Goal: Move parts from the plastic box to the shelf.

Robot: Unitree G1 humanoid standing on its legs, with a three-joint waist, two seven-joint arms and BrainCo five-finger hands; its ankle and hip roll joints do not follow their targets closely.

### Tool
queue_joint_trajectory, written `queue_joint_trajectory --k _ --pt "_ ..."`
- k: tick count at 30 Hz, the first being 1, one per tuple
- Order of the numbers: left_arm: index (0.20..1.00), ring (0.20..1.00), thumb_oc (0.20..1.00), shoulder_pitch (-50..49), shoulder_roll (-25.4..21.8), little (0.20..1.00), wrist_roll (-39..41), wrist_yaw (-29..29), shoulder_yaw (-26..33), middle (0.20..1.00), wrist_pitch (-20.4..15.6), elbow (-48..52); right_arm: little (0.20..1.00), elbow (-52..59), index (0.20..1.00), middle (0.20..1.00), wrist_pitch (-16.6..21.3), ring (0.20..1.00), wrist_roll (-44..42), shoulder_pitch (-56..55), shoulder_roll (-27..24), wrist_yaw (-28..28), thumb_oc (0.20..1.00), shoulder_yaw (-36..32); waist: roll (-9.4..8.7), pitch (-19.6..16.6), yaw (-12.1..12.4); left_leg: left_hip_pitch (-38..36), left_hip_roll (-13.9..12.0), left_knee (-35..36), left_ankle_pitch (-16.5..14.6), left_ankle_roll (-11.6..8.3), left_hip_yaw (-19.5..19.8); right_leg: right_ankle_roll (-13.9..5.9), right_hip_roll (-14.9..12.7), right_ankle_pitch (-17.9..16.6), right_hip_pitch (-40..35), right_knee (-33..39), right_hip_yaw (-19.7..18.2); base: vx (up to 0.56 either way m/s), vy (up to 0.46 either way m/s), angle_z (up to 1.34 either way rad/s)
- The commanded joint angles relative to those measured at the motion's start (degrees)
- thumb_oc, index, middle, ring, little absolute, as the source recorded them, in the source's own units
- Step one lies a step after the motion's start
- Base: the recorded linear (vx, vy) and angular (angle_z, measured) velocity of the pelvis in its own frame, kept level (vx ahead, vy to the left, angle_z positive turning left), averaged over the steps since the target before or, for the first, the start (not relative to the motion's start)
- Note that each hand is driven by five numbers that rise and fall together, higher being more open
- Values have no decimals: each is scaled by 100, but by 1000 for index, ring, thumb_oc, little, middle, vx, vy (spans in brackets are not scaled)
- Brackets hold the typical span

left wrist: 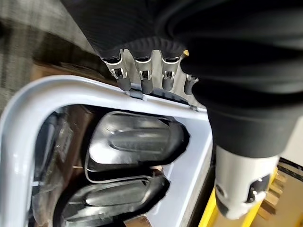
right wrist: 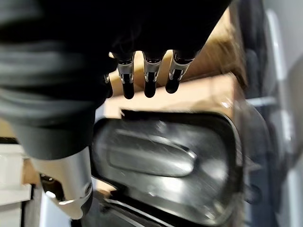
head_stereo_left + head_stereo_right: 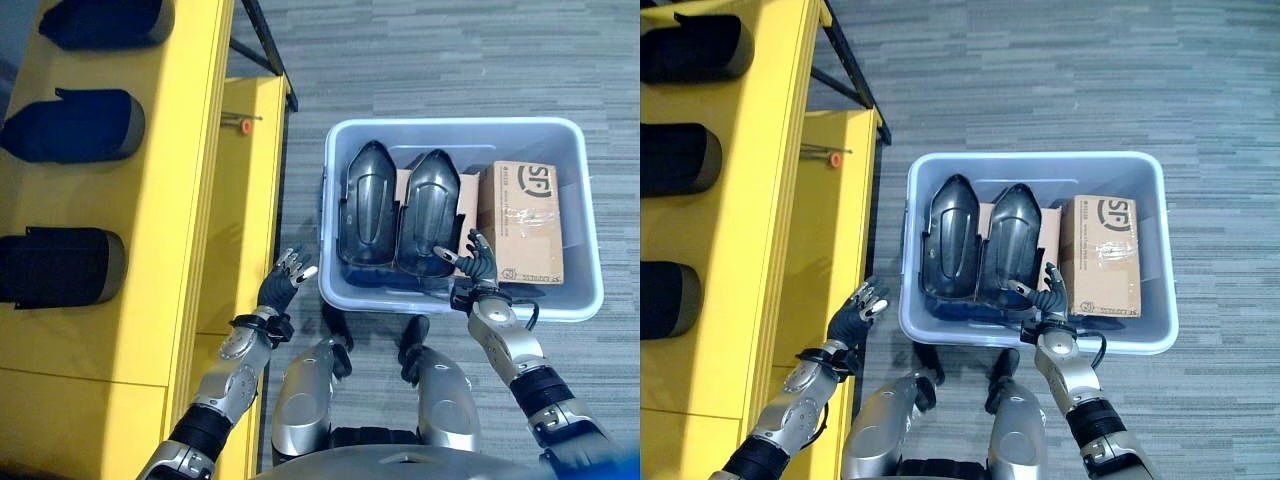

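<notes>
- Two dark parts lie side by side in the plastic box, beside a cardboard box.
- Right hand over the near rim, fingers relaxed, empty.
- Left hand between box and yellow shelf, fingers spread.

Glossy black parts, plastic box

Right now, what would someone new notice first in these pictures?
Probably the pale plastic box on the grey floor, holding two glossy black parts side by side and a cardboard box. Next, the yellow shelf to the robot's left. The open right hand reaches over the box's near rim; the open left hand hovers outside it.
</notes>
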State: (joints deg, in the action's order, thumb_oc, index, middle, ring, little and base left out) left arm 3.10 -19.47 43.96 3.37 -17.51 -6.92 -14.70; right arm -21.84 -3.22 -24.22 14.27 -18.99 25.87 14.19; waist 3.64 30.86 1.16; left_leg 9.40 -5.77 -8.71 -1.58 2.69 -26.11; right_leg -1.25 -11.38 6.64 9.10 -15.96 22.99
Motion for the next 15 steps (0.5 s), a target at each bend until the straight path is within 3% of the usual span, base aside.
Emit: queue_joint_trajectory --k 1,15 --pt "1000 1000 1000 -239 -60 1000 140 -45 -118 1000 -296 579 1000 51 1000 1000 403 1000 -167 33 -42 253 1000 -102 39 -107 101 -98 -210 -232 -196 -267 381 9 -23 215 276 -645 -35 3 6 4" --pt "1000 1000 1000 77 -196 1000 218 -316 -480 1000 -127 841 1000 -787 1000 1000 279 1000 -291 1274 -177 955 1000 -388 197 -107 421 1007 -40 -581 -203 -182 725 2 -272 350 1463 -1545 -10 -7 3 9"
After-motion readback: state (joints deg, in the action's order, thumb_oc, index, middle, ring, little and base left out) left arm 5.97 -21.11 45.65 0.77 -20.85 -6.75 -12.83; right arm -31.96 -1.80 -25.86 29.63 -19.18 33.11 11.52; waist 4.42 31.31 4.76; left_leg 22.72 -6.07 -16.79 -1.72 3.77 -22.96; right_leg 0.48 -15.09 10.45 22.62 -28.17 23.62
